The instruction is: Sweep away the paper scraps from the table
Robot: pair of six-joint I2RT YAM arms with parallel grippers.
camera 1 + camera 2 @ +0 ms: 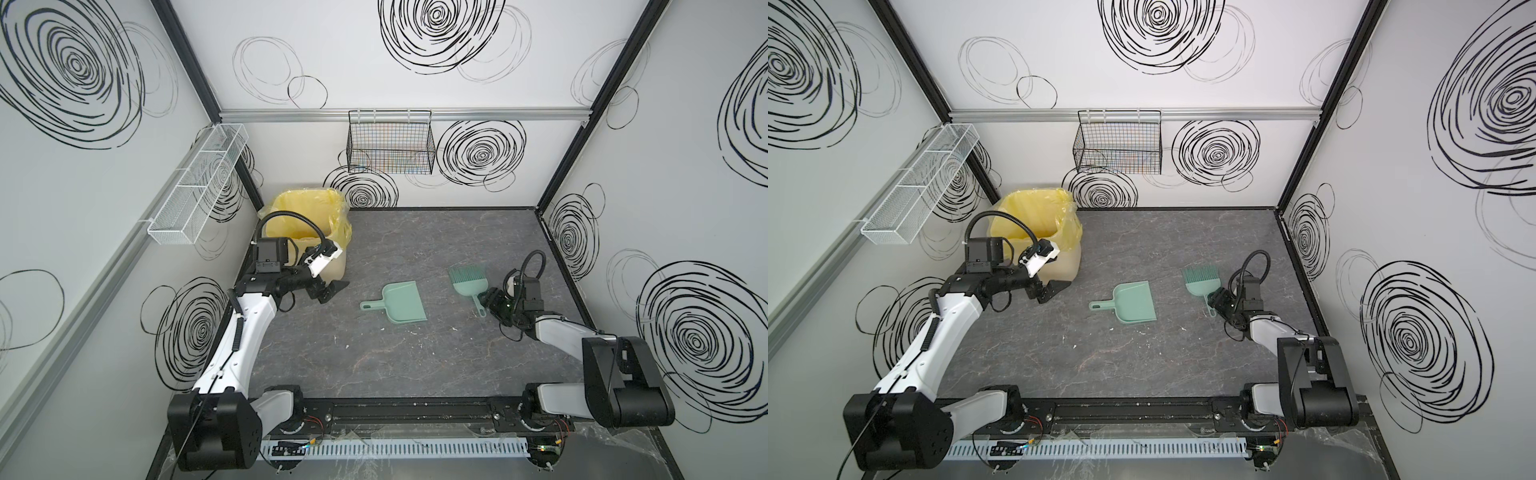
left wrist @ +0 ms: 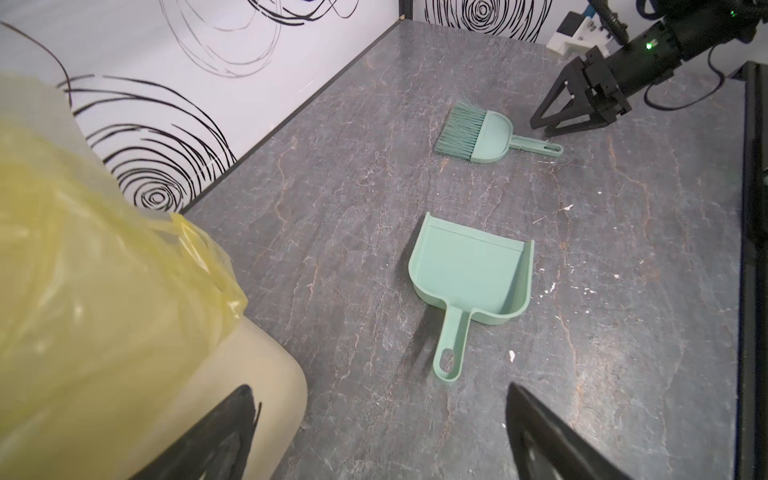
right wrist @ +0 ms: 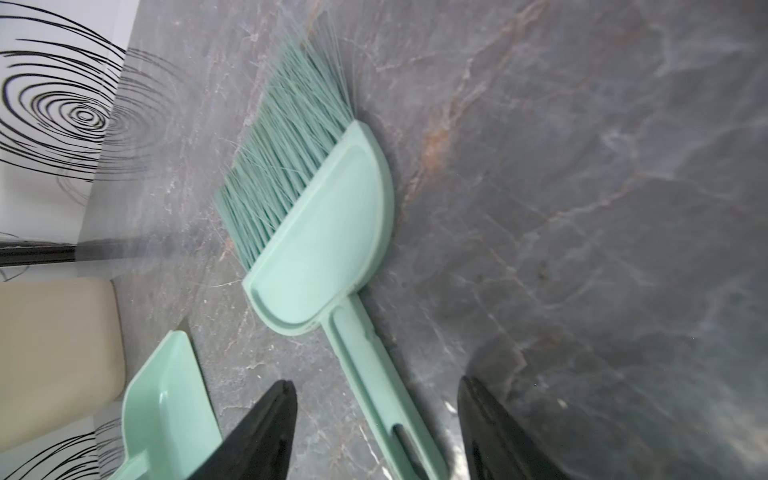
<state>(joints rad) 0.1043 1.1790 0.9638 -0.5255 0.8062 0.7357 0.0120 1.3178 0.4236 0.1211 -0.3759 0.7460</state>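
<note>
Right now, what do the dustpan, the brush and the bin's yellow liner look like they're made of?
Dustpan: moulded plastic by its look, matte mint green, one piece with thin walls.
Brush: same matte plastic back; stiff, thin synthetic-looking bristles.
Liner: thin plastic film, glossy, translucent yellow, crinkled with bright highlights.

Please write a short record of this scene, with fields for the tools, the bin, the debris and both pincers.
dustpan: lies flat, mid-table, empty
brush: lies flat, right of the dustpan, not touching it
bin: yellow bag, far left corner
debris: only tiny white specks; no coloured wads seen
left pincer: open, beside the bin, holds nothing
right pincer: open, astride the brush handle
</note>
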